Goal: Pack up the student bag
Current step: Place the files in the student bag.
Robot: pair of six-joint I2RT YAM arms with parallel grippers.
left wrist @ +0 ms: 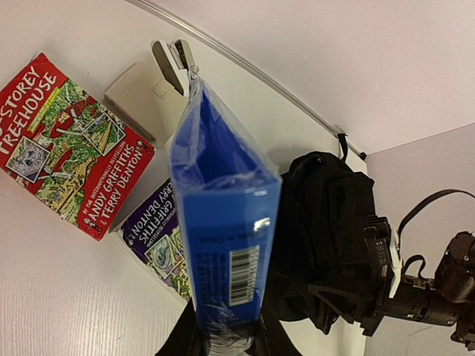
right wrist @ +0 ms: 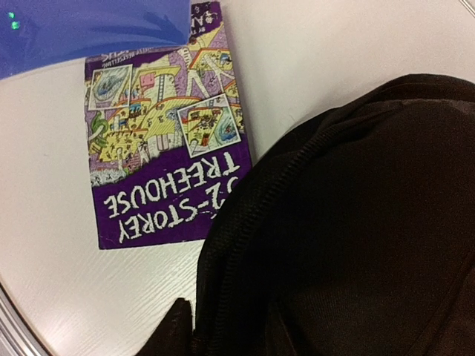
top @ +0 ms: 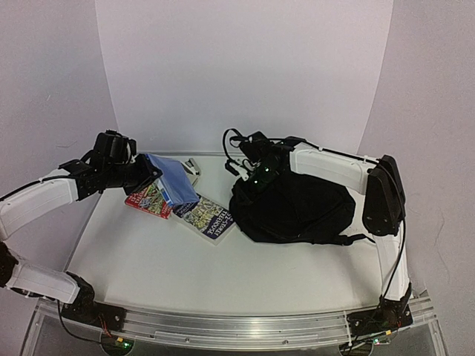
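The student bag [top: 300, 211] is a black soft backpack lying at the right of the table. My right gripper [top: 254, 185] is at its left rim. In the right wrist view the zip edge of the bag [right wrist: 349, 222] runs between the jaws, and only one dark fingertip [right wrist: 167, 334] shows; the gripper [right wrist: 215, 337] is still closing on the fabric. My left gripper [top: 146, 178] is shut on a blue plastic pouch [top: 171, 182] and holds it above the books, tilted toward the bag. In the left wrist view the pouch [left wrist: 223, 222] sticks out of the gripper [left wrist: 226, 337], with the bag [left wrist: 326, 215] beyond.
A red Treehouse book [top: 148, 200] and a purple Treehouse book [top: 206, 216] lie flat left of the bag, partly under the pouch. A beige stapler [top: 193, 167] lies behind them near the back wall. White walls enclose the table.
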